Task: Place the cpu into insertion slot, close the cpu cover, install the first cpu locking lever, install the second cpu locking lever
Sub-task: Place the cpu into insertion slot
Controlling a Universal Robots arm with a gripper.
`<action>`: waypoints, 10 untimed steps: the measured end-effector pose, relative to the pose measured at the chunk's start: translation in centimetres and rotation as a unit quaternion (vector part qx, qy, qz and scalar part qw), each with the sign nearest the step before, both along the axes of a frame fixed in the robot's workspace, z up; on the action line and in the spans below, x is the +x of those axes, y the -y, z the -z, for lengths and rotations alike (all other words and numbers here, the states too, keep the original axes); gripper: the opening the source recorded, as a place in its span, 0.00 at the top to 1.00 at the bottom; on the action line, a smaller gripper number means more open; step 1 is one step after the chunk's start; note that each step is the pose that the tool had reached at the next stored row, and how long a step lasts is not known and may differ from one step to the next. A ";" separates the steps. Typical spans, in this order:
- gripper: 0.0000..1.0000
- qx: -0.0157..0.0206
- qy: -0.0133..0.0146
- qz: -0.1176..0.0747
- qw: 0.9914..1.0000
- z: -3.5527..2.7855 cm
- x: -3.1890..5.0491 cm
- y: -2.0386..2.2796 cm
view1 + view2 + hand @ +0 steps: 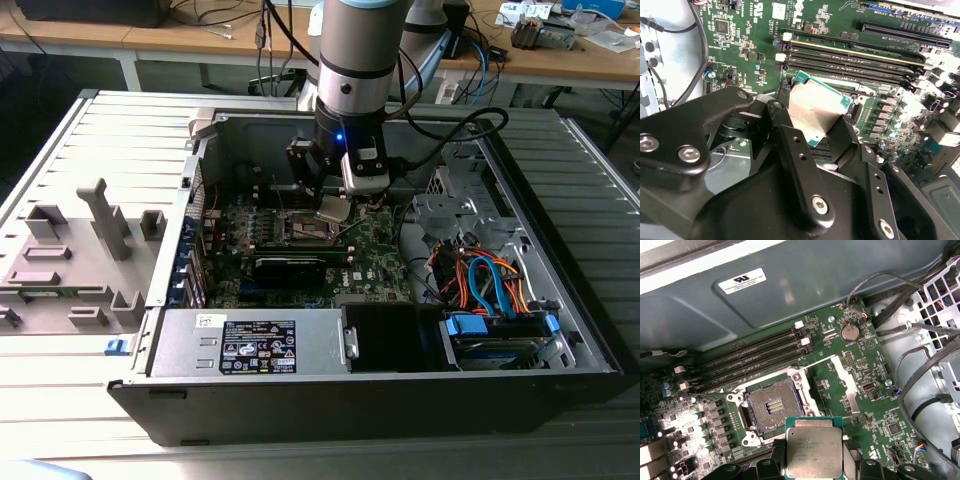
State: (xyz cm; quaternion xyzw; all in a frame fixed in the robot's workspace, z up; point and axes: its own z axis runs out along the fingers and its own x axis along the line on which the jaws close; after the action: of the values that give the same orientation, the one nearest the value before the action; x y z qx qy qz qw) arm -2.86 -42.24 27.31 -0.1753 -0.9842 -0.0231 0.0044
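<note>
Step 1: cpu (814,452) is pinched by gripper (817,134) just beside insertion slot (772,407); squared alignment over it is judged required.

Silver-grey cpu (814,452) (teal-green rim); green motherboard (867,412); dark insertion slot (772,407), silvery border.

The jaws hold the cpu (333,210) tilted above the insertion slot (304,229)

In the first wrist view, the cpu (814,450) covers one corner of the insertion slot (772,407). In the second wrist view, black fingers (790,145) of the gripper (815,134) hide two edges of the cpu (815,107), and the cpu blocks most of the insertion slot behind it.
</note>
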 end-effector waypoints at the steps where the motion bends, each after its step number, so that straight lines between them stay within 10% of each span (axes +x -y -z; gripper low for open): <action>1: 0.45 0.000 0.000 0.001 1.000 0.00 0.00 0.00; 10: 0.45 0.000 0.000 0.013 1.000 0.00 0.00 0.00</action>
State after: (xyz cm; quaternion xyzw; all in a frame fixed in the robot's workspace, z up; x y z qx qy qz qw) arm -2.86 -42.24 27.31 -0.1884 -0.9818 -0.0232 0.0041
